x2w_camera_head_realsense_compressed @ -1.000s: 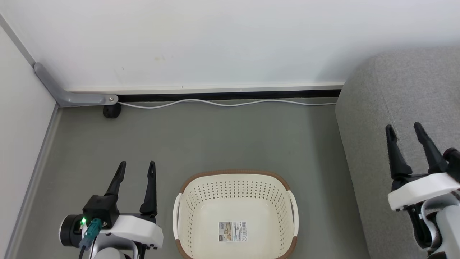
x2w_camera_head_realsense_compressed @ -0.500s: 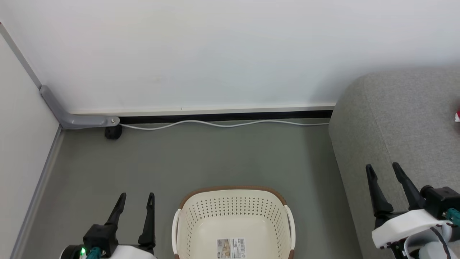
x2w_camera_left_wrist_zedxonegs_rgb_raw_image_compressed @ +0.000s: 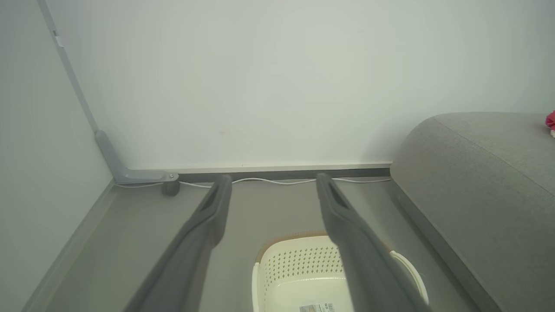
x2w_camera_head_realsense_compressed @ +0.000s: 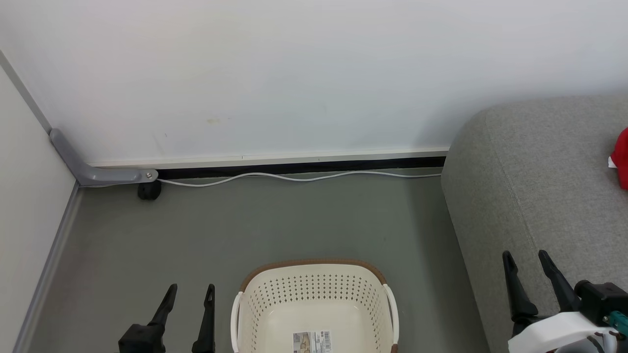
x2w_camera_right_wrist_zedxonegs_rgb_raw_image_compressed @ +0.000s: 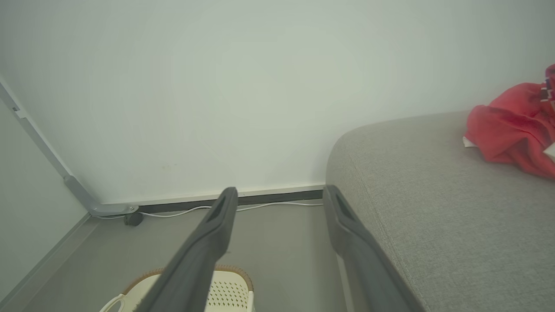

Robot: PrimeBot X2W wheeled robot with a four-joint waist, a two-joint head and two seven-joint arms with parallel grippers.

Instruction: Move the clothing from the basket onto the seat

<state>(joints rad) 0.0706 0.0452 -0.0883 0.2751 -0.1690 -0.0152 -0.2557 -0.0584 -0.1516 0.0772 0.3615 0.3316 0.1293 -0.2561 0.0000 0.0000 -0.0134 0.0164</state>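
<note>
Plainly spread wide, holding nothing: left gripper (x2w_camera_head_realsense_compressed: 191,289) at lower left, right gripper (x2w_camera_head_realsense_compressed: 524,255) at lower right, over rounded grey fabric seat (x2w_camera_head_realsense_compressed: 530,196). Bottom centre, cream perforated oval plastic basket (x2w_camera_head_realsense_compressed: 314,263), brown woven-look rim, paper label (x2w_camera_head_realsense_compressed: 312,340) inside. Far right, crumpled red jersey clothing (x2w_camera_right_wrist_zedxonegs_rgb_raw_image_compressed: 511,125) on that seat.

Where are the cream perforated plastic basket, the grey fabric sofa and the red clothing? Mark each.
Cream perforated plastic basket (x2w_camera_head_realsense_compressed: 314,294): head view, perforated back wall.
Grey fabric sofa (x2w_camera_head_realsense_compressed: 530,196): head view, bare top surface.
Red clothing (x2w_camera_right_wrist_zedxonegs_rgb_raw_image_compressed: 507,130): right wrist view, middle of heap.
</note>
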